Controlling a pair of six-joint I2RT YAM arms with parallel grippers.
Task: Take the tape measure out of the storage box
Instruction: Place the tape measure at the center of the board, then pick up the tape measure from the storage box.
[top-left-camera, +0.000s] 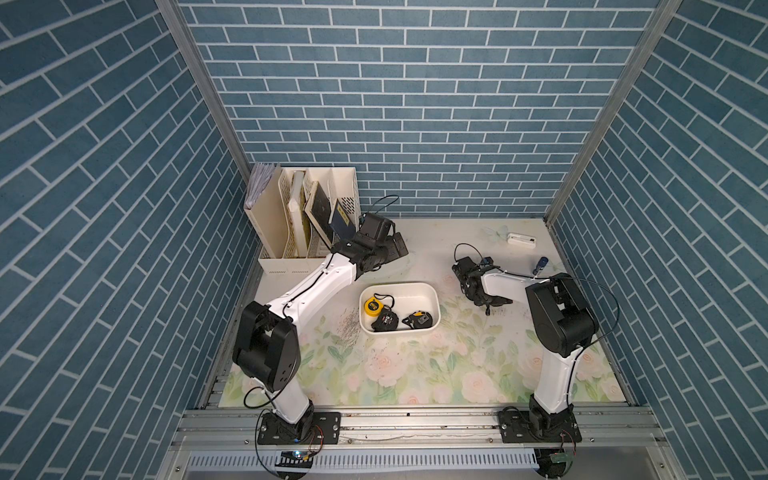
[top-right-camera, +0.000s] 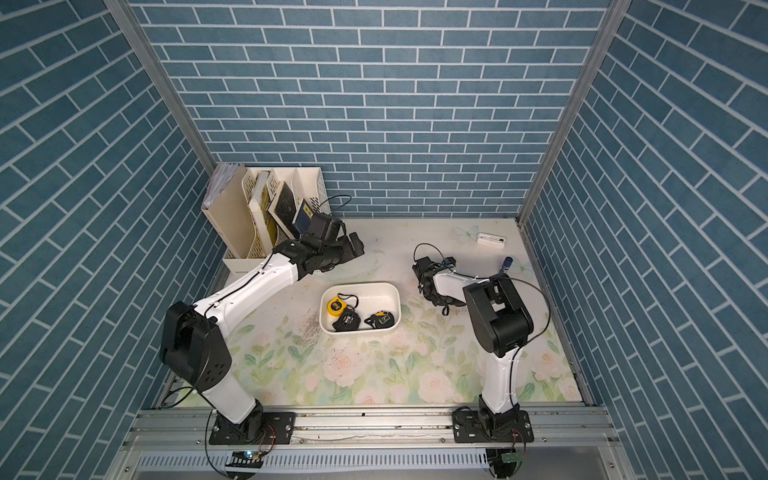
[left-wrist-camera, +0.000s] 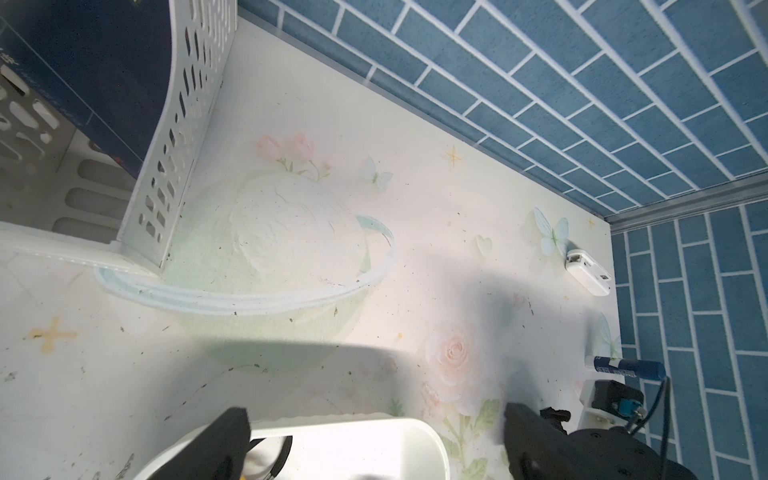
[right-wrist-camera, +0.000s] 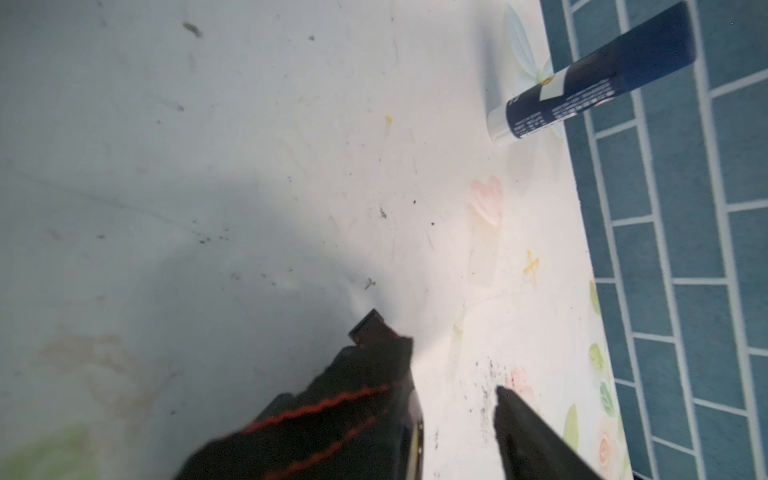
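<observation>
Between the fingers of my right end effector (top-left-camera: 484, 296), down at the worktop (top-left-camera: 415, 374), is a black tape measure (right-wrist-camera: 332, 415) with red lines. The jaws stand parted, and the one finger (right-wrist-camera: 540, 440) I can see is clear of it, so nothing is gripped. Just to that end effector's left sits the box (top-left-camera: 397, 284). Three more lie inside it: a yellow one (top-left-camera: 372, 304), a black one (top-left-camera: 384, 321) and a black-and-yellow one (top-left-camera: 419, 320). My left end effector (left-wrist-camera: 374, 411) hangs wide open and empty just beyond the box's far rim.
</observation>
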